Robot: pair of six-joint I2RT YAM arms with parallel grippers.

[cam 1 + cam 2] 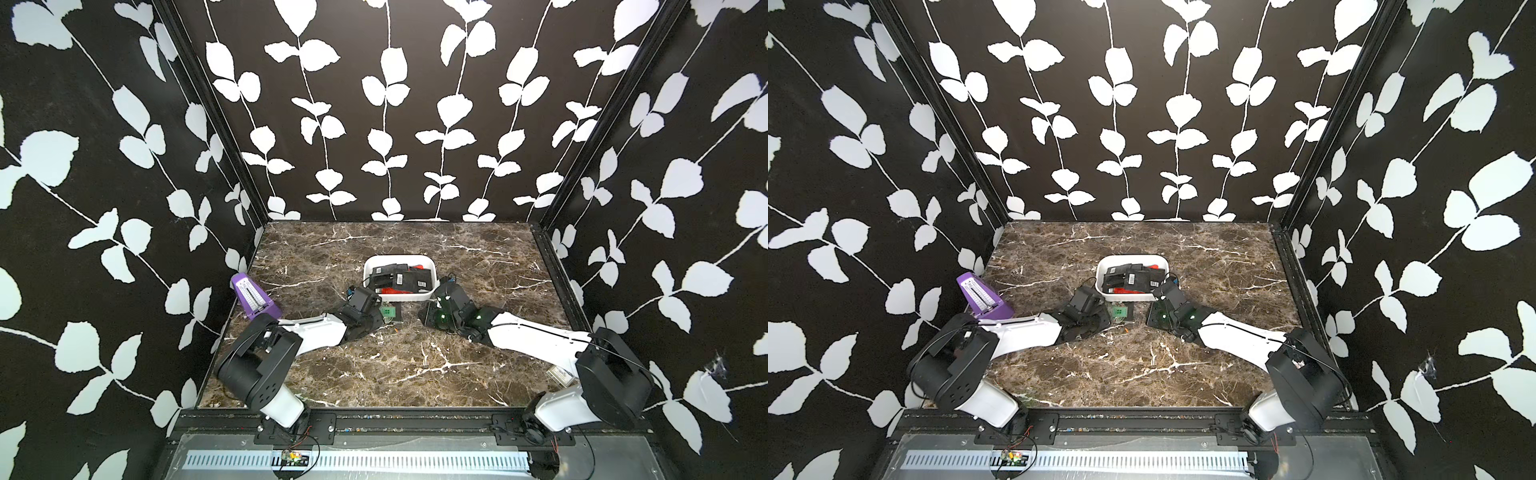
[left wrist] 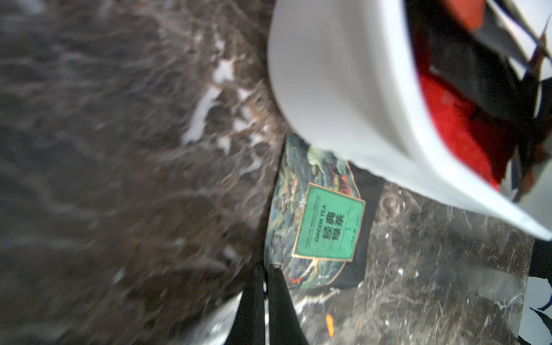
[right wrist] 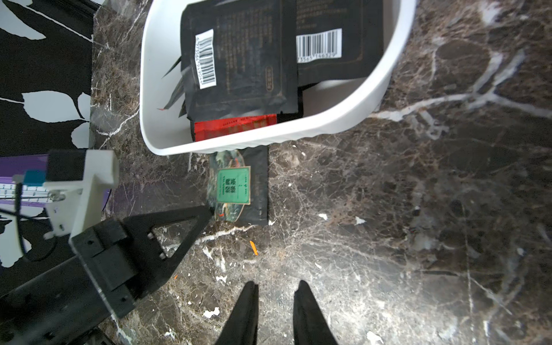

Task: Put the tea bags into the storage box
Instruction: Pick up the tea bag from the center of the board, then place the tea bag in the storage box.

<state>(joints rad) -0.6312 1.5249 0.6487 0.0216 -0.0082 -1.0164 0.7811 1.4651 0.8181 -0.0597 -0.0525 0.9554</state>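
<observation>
"GREEN TEA" and Chinese characters on green-labelled tea bag [image 2: 328, 222], barcode labels on black tea bags [image 3: 239, 74]

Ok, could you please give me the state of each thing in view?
green tea bag: flat on the table beside the storage box.
storage box: upright, holding black and red tea bags.
left gripper: shut on the green tea bag's corner.
right gripper: mostly shut, empty.
metronome: upright.
</observation>
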